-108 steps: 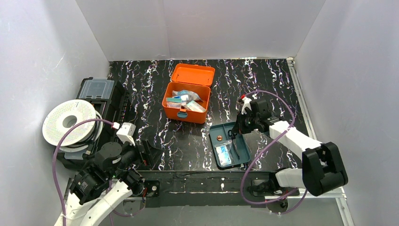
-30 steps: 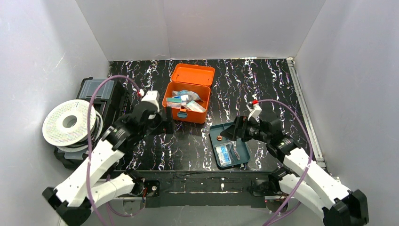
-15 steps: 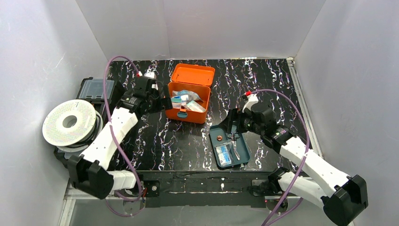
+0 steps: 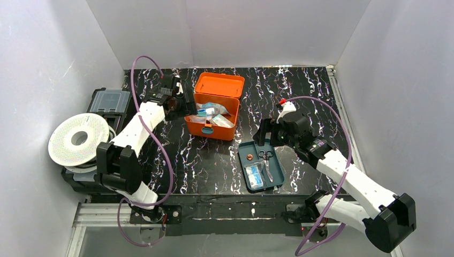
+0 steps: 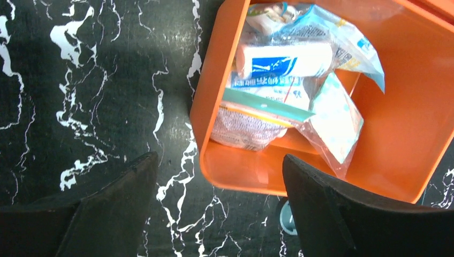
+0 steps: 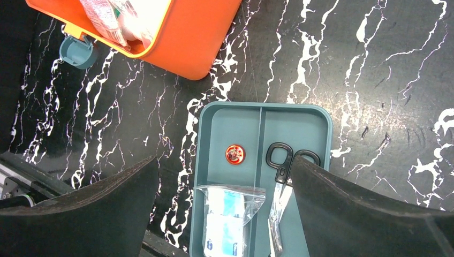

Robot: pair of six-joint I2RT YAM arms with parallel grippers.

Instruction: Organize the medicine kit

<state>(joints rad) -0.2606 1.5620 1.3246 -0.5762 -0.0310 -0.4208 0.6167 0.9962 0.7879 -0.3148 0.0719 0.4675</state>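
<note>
Looking from above, the kit [image 4: 225,133] sits open at mid-table, with the left gripper [image 4: 183,106] at its left wall and the right gripper [image 4: 262,138] above the tray [image 4: 277,163]. Left wrist: jaws wide, straddling that wall; best to brace it without pinching the packets [image 5: 284,64]. Right wrist: jaws wide over the scissors [image 6: 281,182]; centre on them before closing.

Glossy plastic medicine kit [image 5: 213,91], marble-look table [image 5: 80,80]

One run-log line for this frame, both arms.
left gripper open over medicine kit corner | right gripper open above teal tray | lid open
</note>
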